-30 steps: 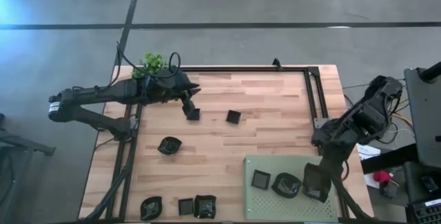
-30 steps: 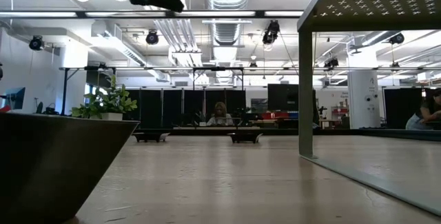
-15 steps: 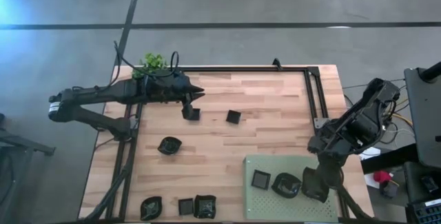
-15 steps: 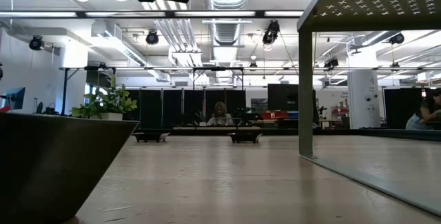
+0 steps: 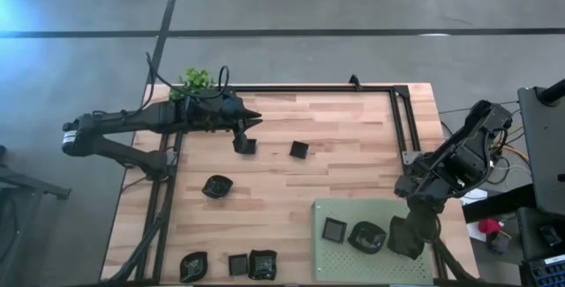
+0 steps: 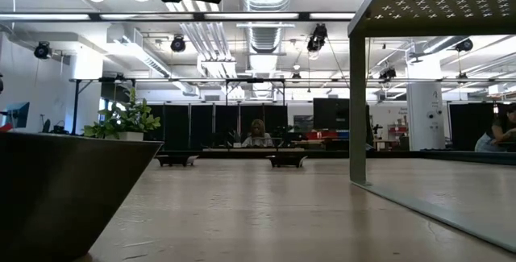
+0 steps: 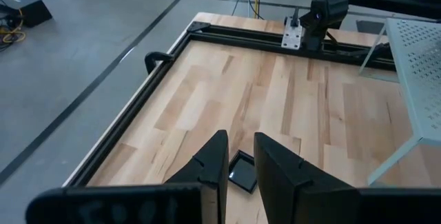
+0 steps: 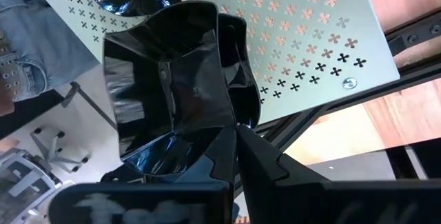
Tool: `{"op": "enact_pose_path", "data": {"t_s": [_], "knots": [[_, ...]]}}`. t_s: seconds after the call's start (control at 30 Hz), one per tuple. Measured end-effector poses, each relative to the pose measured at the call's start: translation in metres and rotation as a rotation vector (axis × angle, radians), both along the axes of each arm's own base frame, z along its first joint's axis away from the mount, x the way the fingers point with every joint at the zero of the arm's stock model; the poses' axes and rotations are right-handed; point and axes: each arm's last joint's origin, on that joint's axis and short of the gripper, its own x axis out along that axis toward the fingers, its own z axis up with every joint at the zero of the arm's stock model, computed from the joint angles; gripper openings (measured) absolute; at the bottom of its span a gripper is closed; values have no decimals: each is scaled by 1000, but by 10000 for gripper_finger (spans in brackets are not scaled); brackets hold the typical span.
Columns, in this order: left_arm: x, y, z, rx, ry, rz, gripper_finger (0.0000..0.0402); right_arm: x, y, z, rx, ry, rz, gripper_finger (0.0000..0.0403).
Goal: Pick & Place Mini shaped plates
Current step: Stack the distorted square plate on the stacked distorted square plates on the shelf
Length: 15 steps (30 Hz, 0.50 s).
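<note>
The mini shaped plates are small black dishes. On the pale green mat (image 5: 353,265) lie a square one (image 5: 334,230) and a rounded one (image 5: 365,237). My right gripper (image 5: 415,221) hangs over the mat's right edge, shut on a third plate (image 5: 406,237). My left gripper (image 5: 252,121) hovers above a square plate (image 5: 248,146) near the far-left part of the table; its fingers stand slightly apart and touch nothing. Another square plate, further right, shows between the fingers (image 7: 213,158) in the left wrist view. My right gripper (image 8: 236,138) pinches a wavy-sided black plate by its rim (image 8: 210,120) between the two fingers. The plate (image 8: 165,79) stands tilted on edge over the perforated mat (image 8: 303,31). Whether its lower edge touches the mat, I cannot tell.
More plates lie on the wood: a square one (image 5: 299,149), a rounded one (image 5: 217,186), and three along the near edge (image 5: 193,265) (image 5: 238,263) (image 5: 262,263). A small green plant (image 5: 196,81) stands at the far-left corner. A black frame (image 5: 402,119) borders the table.
My left gripper has moved only a little above the square plate; the plate has stayed flat on the wood. My right arm has shifted only slightly, with the plate still in its hold over the mat.
</note>
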Motion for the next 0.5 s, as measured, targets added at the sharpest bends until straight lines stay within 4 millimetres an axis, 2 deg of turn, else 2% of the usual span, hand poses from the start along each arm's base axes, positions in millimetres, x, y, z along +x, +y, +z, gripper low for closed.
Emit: {"op": "enact_pose_path", "data": {"t_s": [0.37,0.5], "knots": [[0,0,0,12,4,-5,64,0,0,0,0,-13,20,81],[0,0,0,19,7,-9,64,1,0,0,3,-16,17,94]]}}
